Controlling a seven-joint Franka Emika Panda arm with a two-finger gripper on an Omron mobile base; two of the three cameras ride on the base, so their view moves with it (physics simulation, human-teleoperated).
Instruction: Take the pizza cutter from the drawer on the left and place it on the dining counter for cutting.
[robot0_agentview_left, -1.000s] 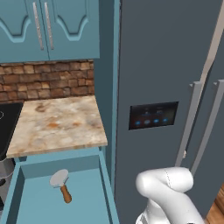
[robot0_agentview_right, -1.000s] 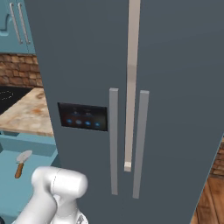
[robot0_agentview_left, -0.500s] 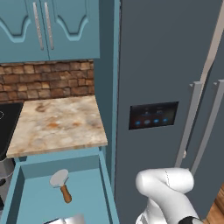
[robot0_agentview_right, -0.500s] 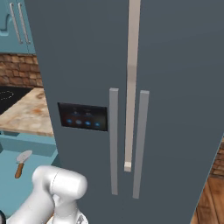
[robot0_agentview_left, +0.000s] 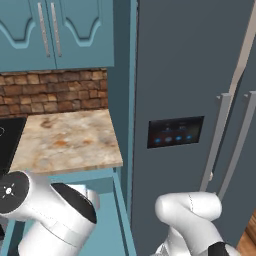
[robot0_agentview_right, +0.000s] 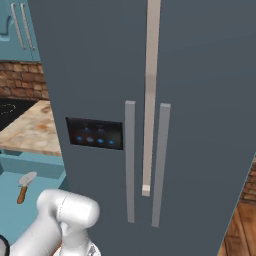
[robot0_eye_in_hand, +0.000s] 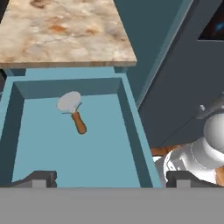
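Observation:
The drawer (robot0_eye_in_hand: 130, 120) stands pulled open below a short marbled slab. Its plain teal floor holds the pizza cutter (robot0_eye_in_hand: 72, 109), grey round blade towards the slab and brown handle towards me. My gripper (robot0_eye_in_hand: 111, 181) hovers above the drawer's near end, open, with nothing between its fingertips (robot0_eye_in_hand: 40, 178), well short of the cutter. From the right base view the pizza cutter (robot0_agentview_right: 24, 186) lies at the left edge. My arm (robot0_agentview_left: 55, 215) covers most of the drawer (robot0_agentview_left: 119, 210) in the left base view. The dining counter is out of view.
A tall grey fridge (robot0_agentview_left: 190, 100) with vertical handles (robot0_agentview_right: 129, 160) stands right beside the drawer. The short marbled slab (robot0_agentview_left: 65, 142) sits under teal wall cabinets (robot0_agentview_left: 55, 30), backed by brick. A black cooktop (robot0_agentview_left: 7, 135) lies at its left.
My arm has swung in over the open drawer and now hides the cutter in the left base view. The cutter has not moved, and the gripper stays open.

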